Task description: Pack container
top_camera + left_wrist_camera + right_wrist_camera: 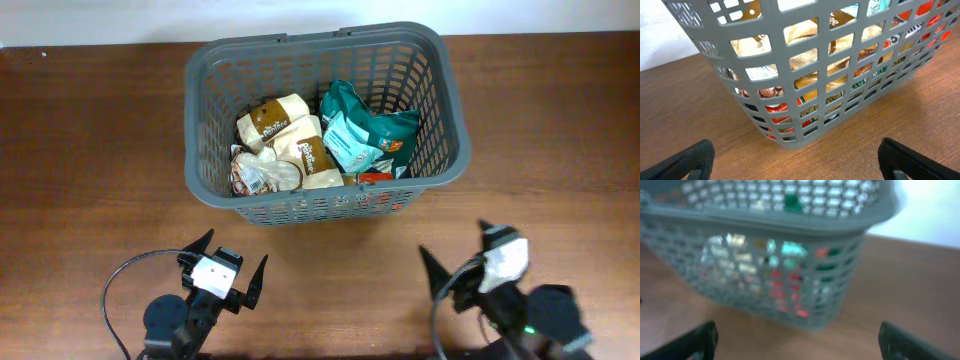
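Dark brown wooden table (90,150) filled the scene, with a pale wall along its far edge. The container (320,45), a big grey lattice basket, stood on the wood ahead of both sets of jaws, its near wall apart from the fingertips with bare wood between.

The left gripper (237,247) sat low on the near side of the table, its jaws spread wide and holding nothing. From its wrist camera, the two black fingers (687,160) showed at the bottom corners, and the basket's near wall rose ahead of the gap between them, nearer the left finger. Cream, brown and red wrappers showed through its slots.

The right gripper (452,238) was likewise released, jaws splayed and empty. Its wrist view was blurred; the basket wall stood ahead of the jaws with red and teal patches behind the lattice, but nothing finer could be made out.

Inside the basket, beyond the left jaws, lay brown-and-cream packets (272,120) heaped together, with a clear-fronted packet (255,172) against the near wall. Beyond the right jaws, teal packets (365,125) leaned on the far side, and a red-edged packet (375,178) lay at the near wall below them.
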Robot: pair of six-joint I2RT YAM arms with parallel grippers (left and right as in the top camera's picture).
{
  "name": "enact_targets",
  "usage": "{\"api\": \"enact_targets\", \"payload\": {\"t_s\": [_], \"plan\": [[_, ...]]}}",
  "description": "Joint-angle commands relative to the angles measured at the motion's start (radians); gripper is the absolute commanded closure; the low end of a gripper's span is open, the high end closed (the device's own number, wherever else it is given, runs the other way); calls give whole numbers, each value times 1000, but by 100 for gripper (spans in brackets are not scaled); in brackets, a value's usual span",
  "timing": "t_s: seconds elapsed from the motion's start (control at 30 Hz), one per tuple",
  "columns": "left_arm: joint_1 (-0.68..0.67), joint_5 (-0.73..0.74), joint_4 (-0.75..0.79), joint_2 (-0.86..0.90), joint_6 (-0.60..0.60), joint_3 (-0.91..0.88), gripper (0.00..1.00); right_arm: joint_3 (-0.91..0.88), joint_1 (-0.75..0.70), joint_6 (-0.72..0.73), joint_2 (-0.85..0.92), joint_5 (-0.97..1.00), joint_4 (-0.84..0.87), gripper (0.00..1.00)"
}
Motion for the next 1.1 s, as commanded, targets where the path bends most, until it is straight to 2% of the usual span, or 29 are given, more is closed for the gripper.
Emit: {"api": "enact_targets", "payload": {"t_s": [0.0, 0.17, 0.37, 1.07], "plan": [[6, 12, 2, -9, 12, -6, 1, -144, 3, -6, -60, -142, 94, 1], [6, 12, 3, -9, 12, -6, 1, -310, 4, -6, -130, -188, 222, 1], [6, 12, 3, -9, 12, -6, 1, -391, 4, -6, -219, -187, 224, 1], [6, 12, 3, -9, 12, -6, 1, -396, 17, -6, -222, -161, 229, 1]]}}
